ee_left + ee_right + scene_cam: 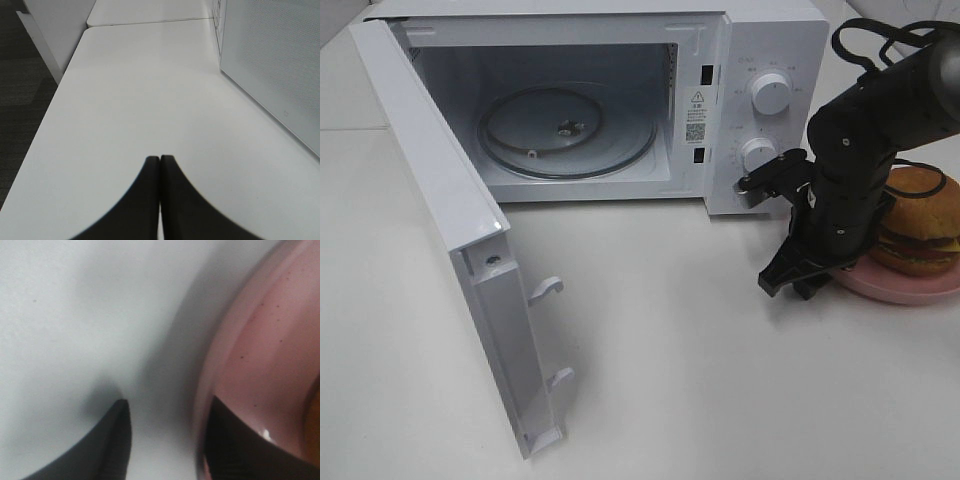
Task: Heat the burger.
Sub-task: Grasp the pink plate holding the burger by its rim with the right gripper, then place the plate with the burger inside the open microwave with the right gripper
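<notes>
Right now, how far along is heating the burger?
Done: the microwave door stands open, and the glass turntable is bare. In hand: the right gripper is at the rim of the pink plate, jaws straddling it, not yet clamped. The burger sits on that plate, not yet inside. The left gripper is shut, idle over the table. Left: grip, carry the plate in, close the door, start it.

Overhead view, centre: I see one sticker on the front frame of the microwave. It has a warning triangle on top, fine print I can't read, and a QR code below. Faint markings ring the upper knob and lower knob, too small to read. Wrist views: nothing legible.
</notes>
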`<act>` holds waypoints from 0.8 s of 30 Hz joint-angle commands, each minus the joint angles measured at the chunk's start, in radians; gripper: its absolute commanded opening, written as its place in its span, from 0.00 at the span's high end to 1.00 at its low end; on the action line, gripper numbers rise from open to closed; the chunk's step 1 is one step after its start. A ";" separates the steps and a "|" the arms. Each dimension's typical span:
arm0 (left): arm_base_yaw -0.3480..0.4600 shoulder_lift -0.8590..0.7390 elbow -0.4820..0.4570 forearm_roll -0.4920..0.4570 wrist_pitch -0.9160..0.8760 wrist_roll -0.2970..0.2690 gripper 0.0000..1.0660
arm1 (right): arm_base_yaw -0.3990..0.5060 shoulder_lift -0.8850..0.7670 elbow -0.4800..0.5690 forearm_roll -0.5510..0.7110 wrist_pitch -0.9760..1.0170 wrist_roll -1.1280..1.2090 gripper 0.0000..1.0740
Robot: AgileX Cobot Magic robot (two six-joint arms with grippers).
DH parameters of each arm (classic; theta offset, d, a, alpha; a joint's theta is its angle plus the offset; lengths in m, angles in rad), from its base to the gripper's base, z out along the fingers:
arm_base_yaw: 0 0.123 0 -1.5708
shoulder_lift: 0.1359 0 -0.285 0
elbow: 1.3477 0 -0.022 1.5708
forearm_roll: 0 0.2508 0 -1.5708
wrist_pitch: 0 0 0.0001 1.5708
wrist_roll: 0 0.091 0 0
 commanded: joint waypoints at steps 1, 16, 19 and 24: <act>-0.003 -0.022 0.001 -0.004 -0.013 0.000 1.00 | -0.006 0.021 0.007 0.003 0.013 0.006 0.78; -0.003 -0.022 0.001 -0.004 -0.013 0.000 1.00 | -0.006 -0.009 0.021 -0.013 0.100 0.002 1.00; -0.003 -0.022 0.001 -0.004 -0.013 0.000 1.00 | -0.005 -0.029 0.034 -0.013 0.100 -0.014 1.00; -0.003 -0.022 0.001 -0.004 -0.013 0.000 1.00 | -0.003 -0.113 0.115 -0.013 0.065 -0.052 1.00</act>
